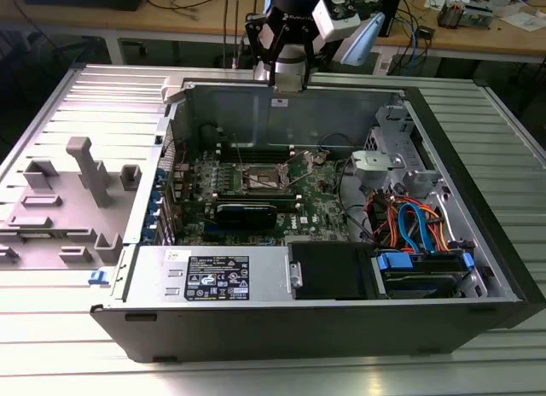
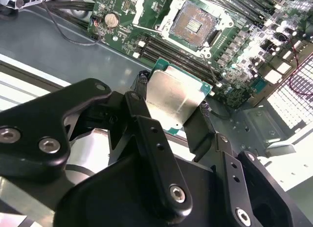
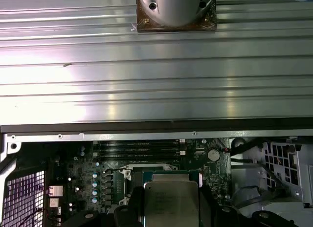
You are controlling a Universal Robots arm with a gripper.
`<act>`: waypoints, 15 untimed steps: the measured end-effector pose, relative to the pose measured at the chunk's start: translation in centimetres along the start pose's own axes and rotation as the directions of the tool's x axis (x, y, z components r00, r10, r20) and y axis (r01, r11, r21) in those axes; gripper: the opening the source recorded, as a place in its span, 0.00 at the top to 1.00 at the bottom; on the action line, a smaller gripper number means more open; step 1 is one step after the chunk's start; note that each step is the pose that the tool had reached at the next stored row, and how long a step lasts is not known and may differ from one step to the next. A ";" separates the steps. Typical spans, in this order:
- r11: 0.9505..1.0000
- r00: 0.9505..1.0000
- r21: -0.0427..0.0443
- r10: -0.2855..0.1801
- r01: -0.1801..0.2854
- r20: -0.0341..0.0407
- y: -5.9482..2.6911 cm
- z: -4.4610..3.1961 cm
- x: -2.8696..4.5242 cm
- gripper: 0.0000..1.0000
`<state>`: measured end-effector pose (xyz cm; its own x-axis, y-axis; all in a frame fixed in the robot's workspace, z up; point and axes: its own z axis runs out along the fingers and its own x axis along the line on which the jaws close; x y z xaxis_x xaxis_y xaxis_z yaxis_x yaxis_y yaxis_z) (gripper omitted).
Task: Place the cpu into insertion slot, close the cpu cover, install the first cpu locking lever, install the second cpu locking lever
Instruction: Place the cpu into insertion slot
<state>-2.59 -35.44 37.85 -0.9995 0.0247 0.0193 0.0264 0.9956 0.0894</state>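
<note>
My gripper (image 2: 173,97) is shut on the cpu (image 2: 171,96), a flat silver square on a green base, with a black finger (image 2: 142,82) on each of two opposite edges. In the first wrist view the cpu (image 3: 171,201) hangs over the motherboard near the case's rear wall. The insertion slot (image 2: 195,22) lies open on the green board below, its tan contact field bare, and the cpu cover (image 2: 146,9) is swung up beside it. In the exterior view my gripper (image 1: 288,82) hovers high above the case's back edge, well above the insertion slot (image 1: 266,179).
The open computer case (image 1: 478,242) lies on a ribbed metal table (image 1: 512,114). A black box (image 1: 334,270), orange and blue cables (image 1: 414,225) and a drive cage (image 1: 397,153) fill the exterior view's right. Grey fixtures (image 1: 85,170) stand at its left. Long memory slots (image 2: 176,58) run beside the socket.
</note>
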 end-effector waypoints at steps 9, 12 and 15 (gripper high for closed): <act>0.999 0.999 0.000 0.040 -0.040 0.004 -0.73 0.00 -0.02 0.45; 0.999 0.999 0.002 0.042 -0.042 0.004 -0.90 0.00 -0.02 0.45; 0.998 0.998 0.002 0.066 -0.066 0.006 -0.93 0.01 -0.03 0.45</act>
<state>-2.59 -36.36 37.75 -0.9957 0.0908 0.0192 0.0921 0.9920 0.0861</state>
